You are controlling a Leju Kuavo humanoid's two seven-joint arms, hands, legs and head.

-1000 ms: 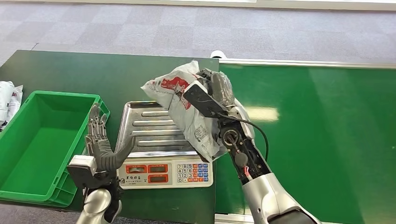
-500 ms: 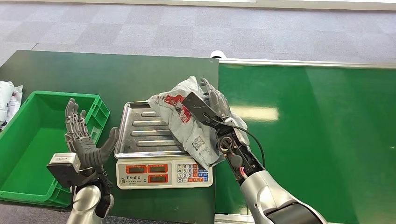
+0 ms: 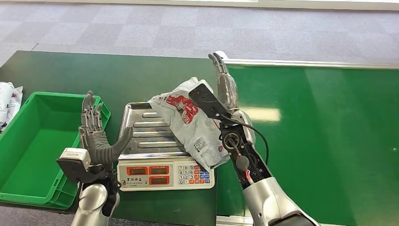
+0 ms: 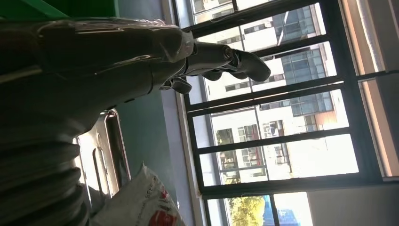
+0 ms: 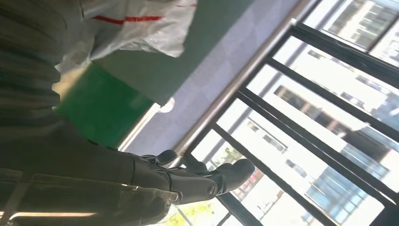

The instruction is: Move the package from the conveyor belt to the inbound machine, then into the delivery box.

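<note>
The package [image 3: 190,123] lies draped across the right side of the scale's steel pan [image 3: 141,132], its lower end spilling over the pan's right edge toward the keypad, so the inbound machine [image 3: 164,175] can read its weight. That looks like the first leg of the task done: the bag is off the conveyor belt [image 3: 320,141] and resting on the weighing tray, with the delivery box still to come.

The right hand [image 3: 223,82] stands just beside the bag's far right edge, fingers straight and pointing up, holding nothing; I judge it has let go so the scale takes the full load. The left hand [image 3: 96,134] waits at the pan's left edge, palm turned toward the bag, fingers spread and empty, well placed to take the bag next.

The green delivery box [image 3: 28,186] sits at the counter's left end, just beside the scale, mouth up and ready. A short carry leftward is what remains.
</note>
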